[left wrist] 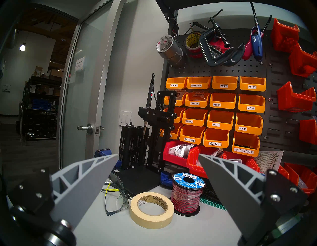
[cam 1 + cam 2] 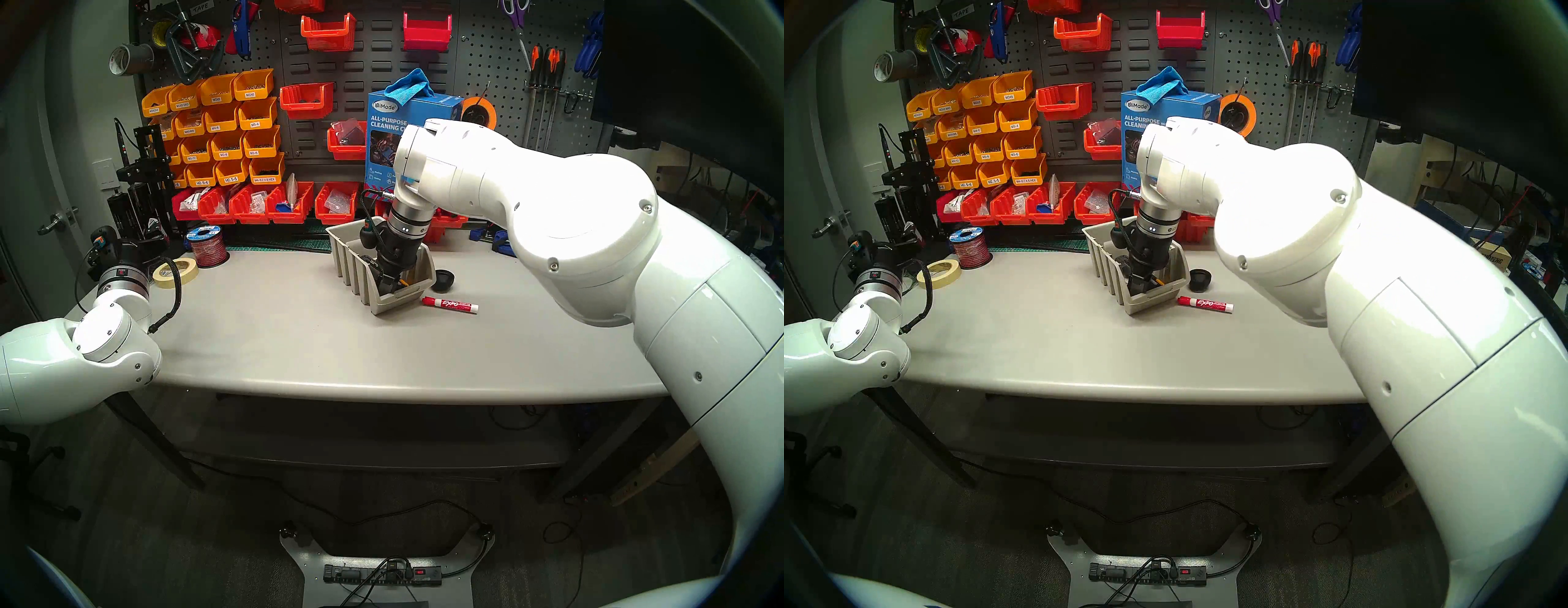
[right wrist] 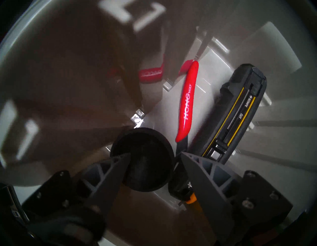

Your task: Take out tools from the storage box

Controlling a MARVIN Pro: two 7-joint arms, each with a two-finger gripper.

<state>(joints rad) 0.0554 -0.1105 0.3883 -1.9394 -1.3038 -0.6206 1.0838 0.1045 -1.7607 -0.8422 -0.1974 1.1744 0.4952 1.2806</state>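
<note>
- The right gripper (image 3: 155, 155) is sunk inside the beige storage box (image 2: 384, 303), which stands on the grey table (image 2: 297, 339) near its middle, ribbed side toward the robot's left; its fingers are spread on either side of a black round cup (image 3: 142, 159) lying on the box floor; one fingertip overlaps the cup's rim, the other sits just beside its far edge; whether they press the cup I cannot tell, so the jaws read as parted, not clamped.
- Beside that cup in the box lie a slim red-handled tool (image 3: 187, 101), lettered HONGWAY, and a long black tool with yellow marks (image 3: 236, 116); the two run roughly parallel, the red one between the cup and the black one; a small orange part (image 3: 191, 200) shows under the right-hand finger.
- Outside the box, on the table at its right side, a second black round cup (image 2: 441, 280) sits just beside the wall; the red-capped Expo marker (image 2: 449, 305) lies flat near the low front edge, cap toward the box.
- The left gripper (image 1: 158, 157) hovers at the table's far left corner with its fingers wide apart and nothing between them; ahead of it lie a masking tape roll (image 1: 151, 210), a red wire spool (image 1: 187, 194) and safety glasses (image 1: 116, 197).
</note>
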